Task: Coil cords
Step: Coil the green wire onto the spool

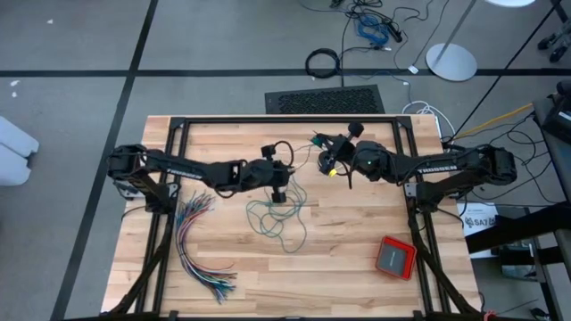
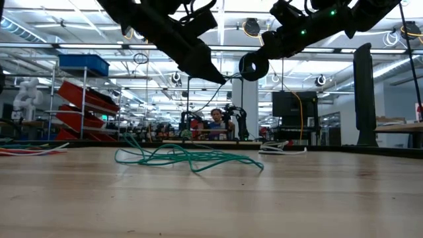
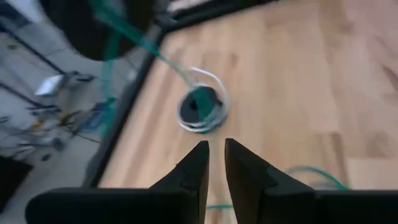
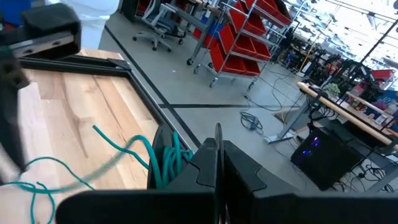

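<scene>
Loosely, we see the teal-green cord sprawled in tangled loops on the wooden table near its middle, one strand rising toward the arms. Our left gripper hangs well above those loops, its fingers nearly together with a narrow gap, a green strand visible between them. Our right gripper, near the table's far edge, has its fingers pressed together, several green strands bunched just beside them.

Overhead and table-level views share the teal-green cord; wrist cameras sit close.
</scene>
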You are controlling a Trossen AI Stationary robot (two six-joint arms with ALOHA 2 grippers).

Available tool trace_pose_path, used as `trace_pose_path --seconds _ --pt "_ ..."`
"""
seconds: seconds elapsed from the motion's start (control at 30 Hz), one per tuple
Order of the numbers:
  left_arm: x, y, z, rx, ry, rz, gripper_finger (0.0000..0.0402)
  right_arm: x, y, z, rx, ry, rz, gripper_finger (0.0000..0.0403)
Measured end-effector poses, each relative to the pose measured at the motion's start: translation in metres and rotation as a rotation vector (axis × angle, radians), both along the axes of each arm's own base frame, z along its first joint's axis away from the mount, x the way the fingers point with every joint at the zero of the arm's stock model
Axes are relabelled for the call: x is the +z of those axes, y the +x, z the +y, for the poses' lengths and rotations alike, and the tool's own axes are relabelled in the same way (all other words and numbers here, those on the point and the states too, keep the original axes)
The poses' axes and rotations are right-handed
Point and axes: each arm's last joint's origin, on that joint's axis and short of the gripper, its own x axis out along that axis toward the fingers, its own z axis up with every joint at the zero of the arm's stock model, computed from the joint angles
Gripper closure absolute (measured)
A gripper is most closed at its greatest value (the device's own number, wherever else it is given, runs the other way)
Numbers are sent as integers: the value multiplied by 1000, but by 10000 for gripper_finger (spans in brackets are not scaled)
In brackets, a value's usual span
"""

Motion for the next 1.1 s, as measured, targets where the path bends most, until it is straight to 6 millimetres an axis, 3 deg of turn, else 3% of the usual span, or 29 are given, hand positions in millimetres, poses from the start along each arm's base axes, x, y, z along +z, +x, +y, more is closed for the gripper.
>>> trace_pose_path --seconds 0.47,0.8,1.1 --pt "-1 -1 -1 47 37 -20 342 0 0 0 4 0 -4 403" --pt "-20 9 1 92 61 0 343 0 0 0 6 1 -5 403" --pt "-8 7 -1 110 77 -42 384 0 0 0 6 0 -2 403"
